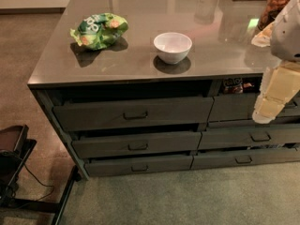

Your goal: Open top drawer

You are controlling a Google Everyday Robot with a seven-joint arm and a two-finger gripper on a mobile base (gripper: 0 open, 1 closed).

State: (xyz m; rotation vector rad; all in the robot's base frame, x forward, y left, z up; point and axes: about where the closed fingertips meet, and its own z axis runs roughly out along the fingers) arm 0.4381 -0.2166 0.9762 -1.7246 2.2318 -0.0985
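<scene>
The top drawer (133,112) is the wide dark grey front at the upper left of the cabinet, just under the countertop. Its small dark pull handle (136,116) sits at its centre. A dark gap shows between the drawer front and the countertop edge. My gripper (265,114) hangs at the right edge of the view, pale cream and pointing down, in front of the upper right drawer (234,107). It is far to the right of the top drawer's handle and not touching it.
Two shallower drawers (137,145) lie below the top drawer, with more on the right. On the countertop (140,3) are a white bowl (172,46), a green snack bag (99,31) and a jar (276,1). A dark stand (14,158) is on the floor at left.
</scene>
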